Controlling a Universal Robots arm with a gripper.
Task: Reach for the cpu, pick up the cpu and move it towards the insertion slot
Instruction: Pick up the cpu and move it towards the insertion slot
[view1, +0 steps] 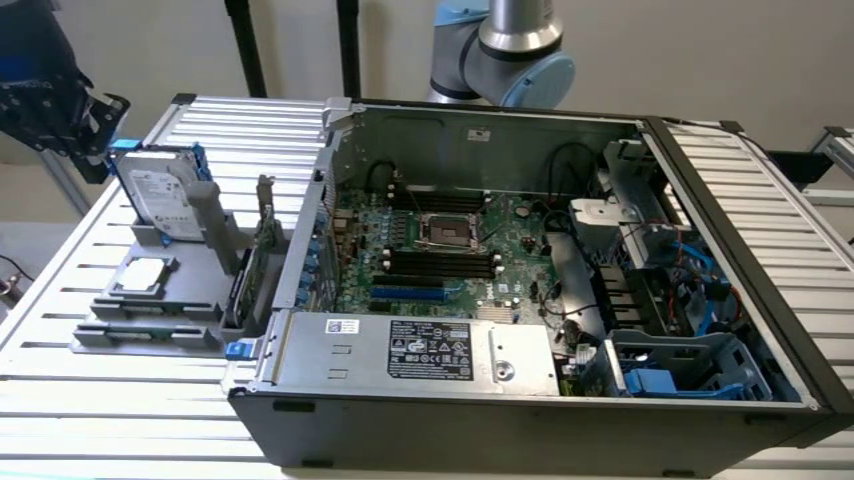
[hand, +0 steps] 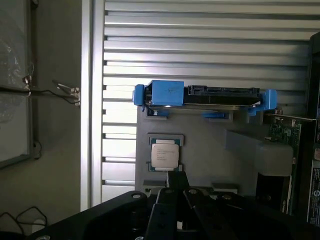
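The cpu (view1: 144, 277) (hand: 165, 154), a small flat silvery square chip, lies in a recess of the grey holder (view1: 147, 325) on the exterior view's left, outside the computer case. My gripper (view1: 78, 135) (hand: 176, 184) hangs high above the table's far left corner, well clear of the chip, and its dark fingers are shut with nothing between them. In the wrist view the fingertips point toward the chip's near edge. The insertion slot (view1: 447, 230), a square socket with a metal frame and dark centre, sits on the motherboard inside the open case.
A silver hard drive (view1: 160, 195) (hand: 210, 95) with blue rails stands upright in the holder just behind the cpu. A green card (view1: 247, 285) stands at the holder's right. The case wall (view1: 310, 220) rises between holder and motherboard. Black memory slots (view1: 441, 262) flank the socket.
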